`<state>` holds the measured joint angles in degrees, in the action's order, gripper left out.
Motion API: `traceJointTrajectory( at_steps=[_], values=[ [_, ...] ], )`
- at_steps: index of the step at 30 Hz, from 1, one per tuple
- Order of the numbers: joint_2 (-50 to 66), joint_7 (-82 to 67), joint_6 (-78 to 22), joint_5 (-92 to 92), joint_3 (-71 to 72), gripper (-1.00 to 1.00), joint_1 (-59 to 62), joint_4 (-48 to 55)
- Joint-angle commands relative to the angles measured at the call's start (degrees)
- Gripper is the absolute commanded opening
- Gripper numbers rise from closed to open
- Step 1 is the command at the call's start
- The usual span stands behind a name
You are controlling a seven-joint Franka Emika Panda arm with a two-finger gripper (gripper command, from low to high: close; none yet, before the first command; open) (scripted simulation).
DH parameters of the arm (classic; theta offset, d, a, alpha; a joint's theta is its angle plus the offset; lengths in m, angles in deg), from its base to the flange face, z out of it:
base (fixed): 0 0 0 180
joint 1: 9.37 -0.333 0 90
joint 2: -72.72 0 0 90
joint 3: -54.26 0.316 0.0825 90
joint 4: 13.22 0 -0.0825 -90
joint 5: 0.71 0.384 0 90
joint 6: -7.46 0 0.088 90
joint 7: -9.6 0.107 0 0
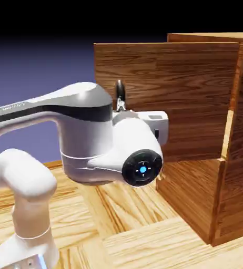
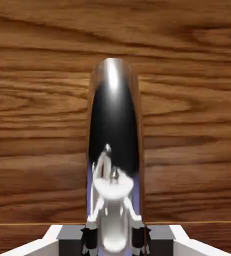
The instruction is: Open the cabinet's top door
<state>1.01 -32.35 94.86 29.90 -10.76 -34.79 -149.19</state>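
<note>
Fingers (image 2: 90,237) of our white two-finger gripper (image 2: 115,239) are clenched on the curved silver metal handle (image 2: 115,125), which in the hand view rises from between the two small grey tips at six o'clock toward the middle of the picture, mirror-bright and reflecting our own hand. Behind it we see only reddish-brown wood grain, the face of the larger upper front panel, the top door (image 1: 168,94), with a thin strip of blue-violet backdrop along the nine o'clock edge. In the exterior view we find that door swung well out from the tall boxy wood-grain cabinet (image 1: 239,157), its face turned toward the camera and its hinged edge meeting the cabinet body at three o'clock. We see the handle's dark curved top (image 1: 120,90) poking up just above our white wrist, near the door's free edge at nine o'clock. The gripper itself is hidden there behind the bulky white arm (image 1: 87,131), which comes in from the lower left corner. Below the open door, at about five o'clock, the shorter lower wood panel (image 1: 189,197) sits flush with the cabinet. Both stand on the pale wooden tabletop (image 1: 134,231).
</note>
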Motion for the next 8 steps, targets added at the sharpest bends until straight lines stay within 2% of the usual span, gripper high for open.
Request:
traceJointTrajectory(
  at_steps=[1,6,7,8],
  values=[
    [0.2,0.2,-1.9,-0.7,-1.2,-1.0,-1.7,2.1],
    [0.4,1.5,-10.9,-3.6,-6.2,-1.0,-10.4,12.4],
    [0.4,1.5,-10.9,-3.6,-6.2,1.0,-10.4,12.4],
    [0.4,1.5,-10.9,-3.6,-6.2,1.0,-10.4,12.4]
  ],
)
